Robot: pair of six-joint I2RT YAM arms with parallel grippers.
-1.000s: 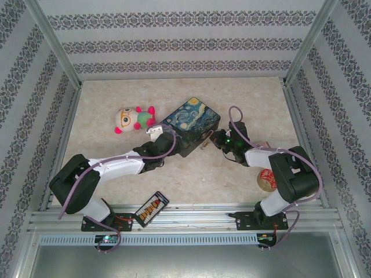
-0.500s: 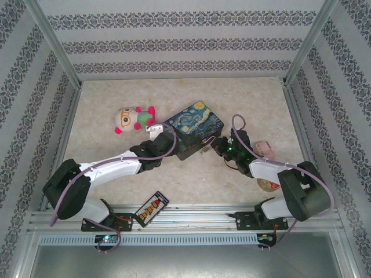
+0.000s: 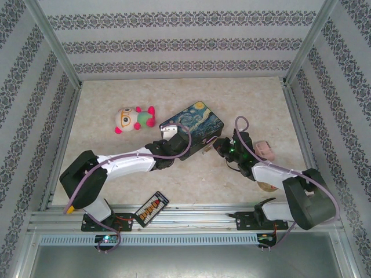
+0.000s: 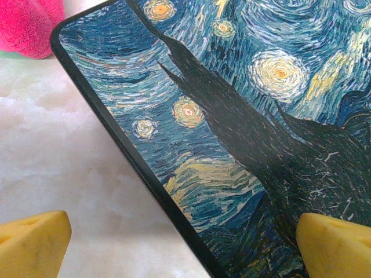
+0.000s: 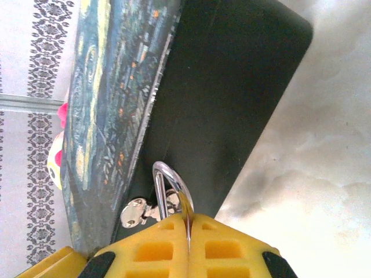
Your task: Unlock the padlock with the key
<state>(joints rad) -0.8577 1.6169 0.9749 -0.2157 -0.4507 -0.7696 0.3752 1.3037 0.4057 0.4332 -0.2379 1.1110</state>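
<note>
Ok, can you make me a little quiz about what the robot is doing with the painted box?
1. True or false: the left gripper is open, with one finger over the table and the other over the painted box.
2. What pokes out between the shut yellow fingers of the right gripper?
A) the shackle of the padlock
B) a pencil
C) a spoon
3. Fill in the gap: in the top view, the plush toy lies to the ____ of the painted box.

Key: 1 true; 2 A; 3 left.
</note>
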